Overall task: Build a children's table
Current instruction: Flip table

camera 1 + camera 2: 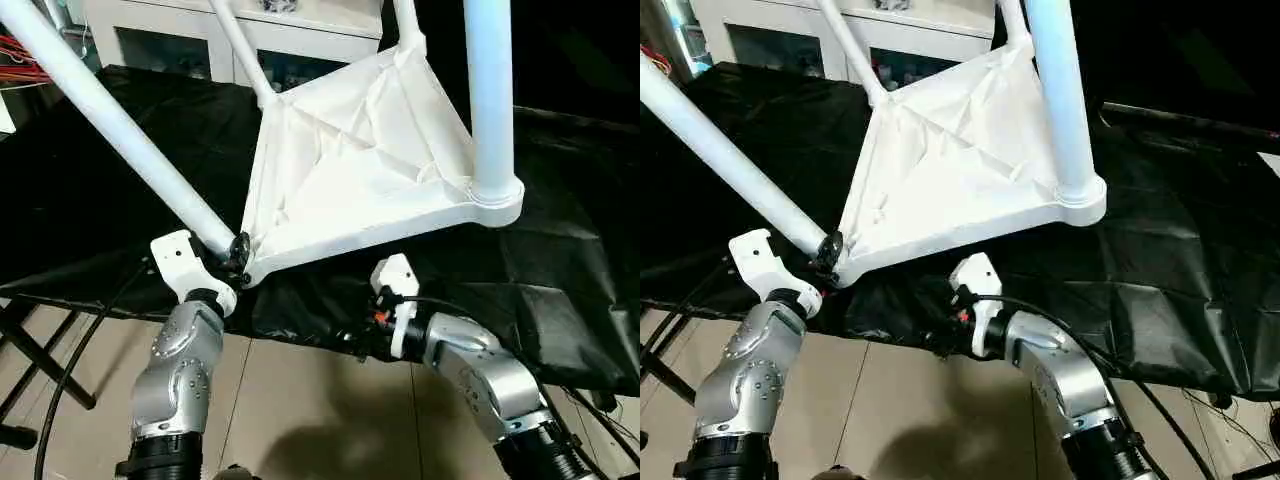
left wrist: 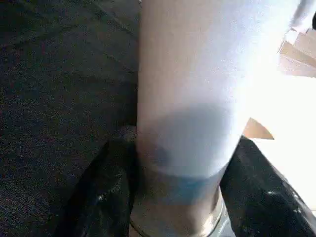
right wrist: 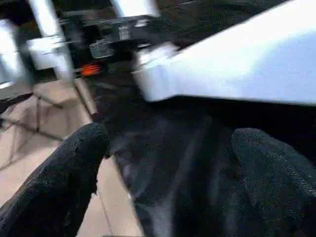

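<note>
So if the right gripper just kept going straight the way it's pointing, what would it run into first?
Probably the black cloth draped over the table edge, dead ahead between its open fingers. The white tabletop sits just above that line; depth is hard to judge.

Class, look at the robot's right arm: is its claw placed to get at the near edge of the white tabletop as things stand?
Probably yes. The right claw stands open just below the tabletop near edge, with only black cloth between; nothing blocks it. The left claw is on the tilted leg.

Left gripper [image 1: 236, 252] clamps something between its fingers; right gripper [image 3: 163, 163] hangs spread wide, holding nothing.
</note>
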